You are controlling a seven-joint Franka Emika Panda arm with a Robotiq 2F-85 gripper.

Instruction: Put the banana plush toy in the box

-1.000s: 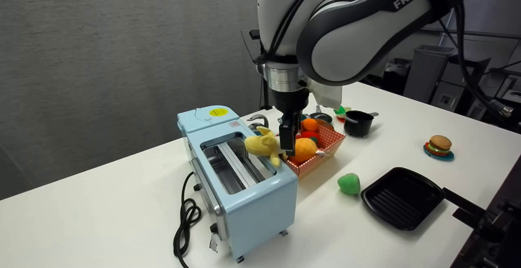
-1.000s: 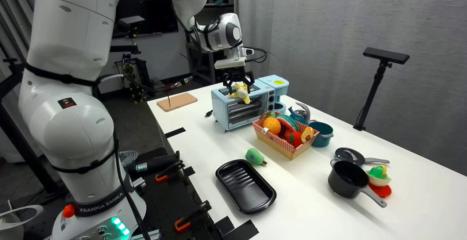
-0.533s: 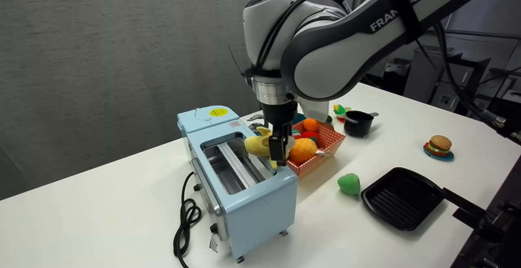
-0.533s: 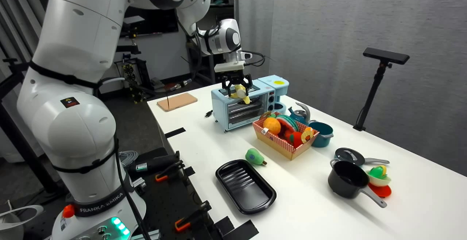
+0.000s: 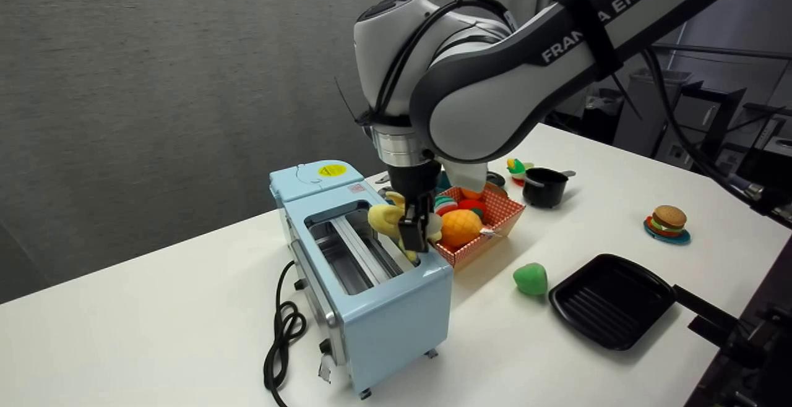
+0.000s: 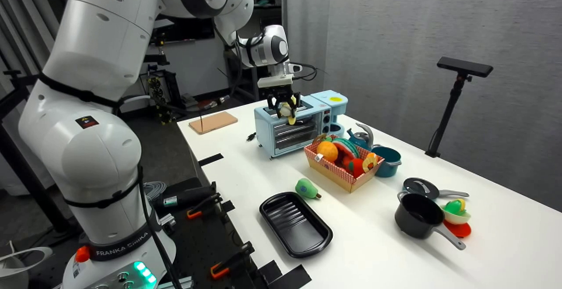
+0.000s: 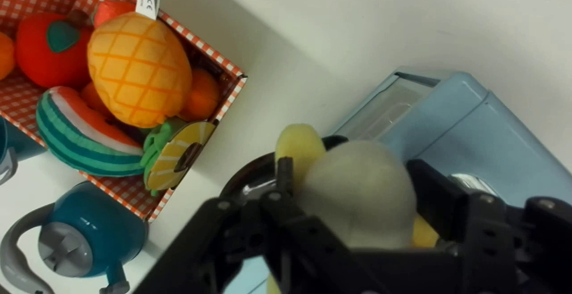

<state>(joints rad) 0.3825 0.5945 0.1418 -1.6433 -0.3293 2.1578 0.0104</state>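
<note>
Pinching soft yellow banana plush toy (image 5: 383, 219) at top edge of light-blue boxy toaster (image 5: 396, 326): black two-finger gripper (image 7: 352, 173). Grip isn't snug yet, still closing. Lift vertically before traversing; release low above shallow red-checked rectangular box (image 5: 504, 208).

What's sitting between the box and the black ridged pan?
A green toy lies between the box and the black ridged pan, in both exterior views.
</note>
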